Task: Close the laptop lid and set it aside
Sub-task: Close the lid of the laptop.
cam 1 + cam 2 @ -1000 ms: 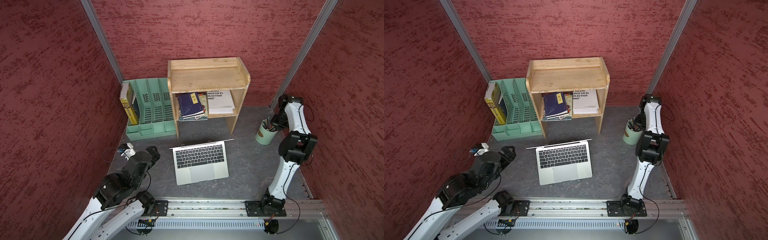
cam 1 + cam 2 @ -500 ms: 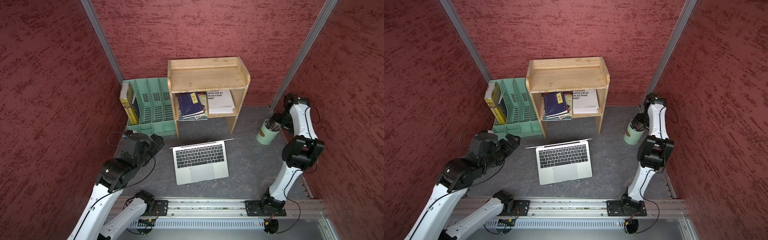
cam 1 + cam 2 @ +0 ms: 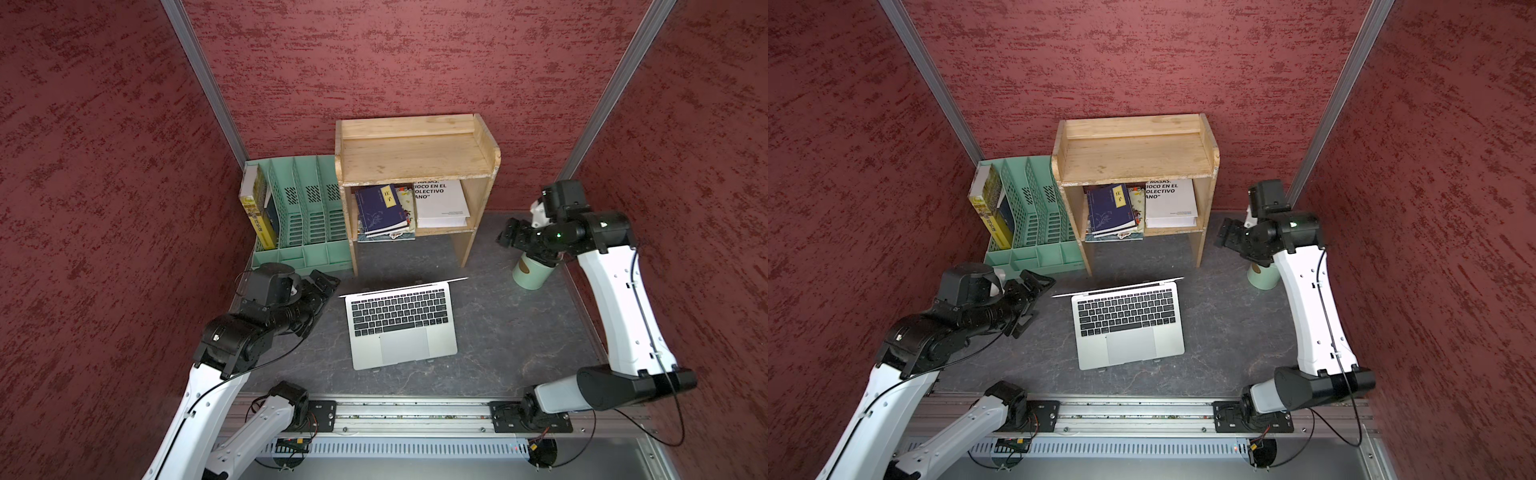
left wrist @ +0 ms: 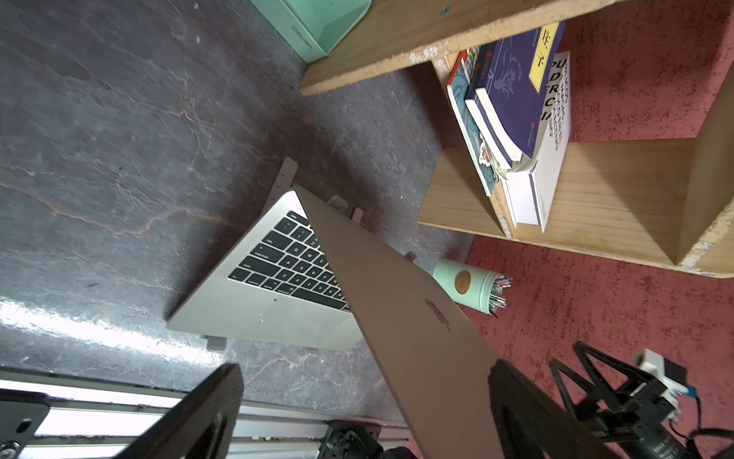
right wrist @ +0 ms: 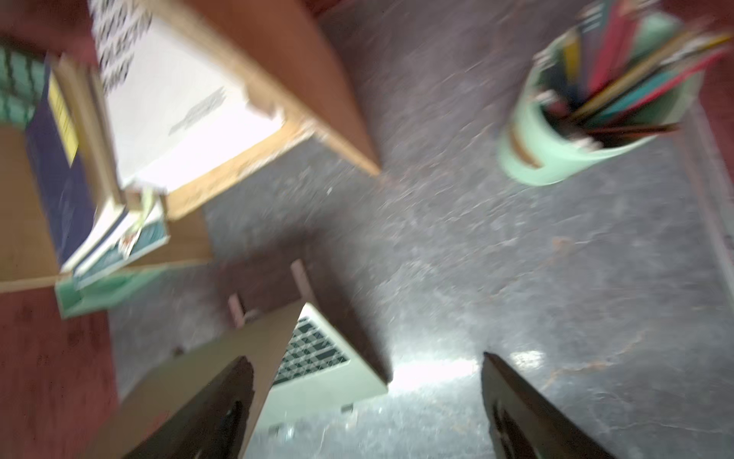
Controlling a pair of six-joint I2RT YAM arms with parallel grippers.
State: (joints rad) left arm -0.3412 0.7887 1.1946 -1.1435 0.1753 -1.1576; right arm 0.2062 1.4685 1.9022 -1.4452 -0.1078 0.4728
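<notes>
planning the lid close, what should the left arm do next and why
Probably nudge the left gripper onto the top edge of the laptop lid and press it toward the keys: the lid stands open, that gripper is open beside its corner, the right gripper is off by the pen cup.

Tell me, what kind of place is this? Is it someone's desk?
Probably a study desk, set up inside a red-walled booth: there's an open laptop, a wooden shelf with books, and a pencil cup.
</notes>
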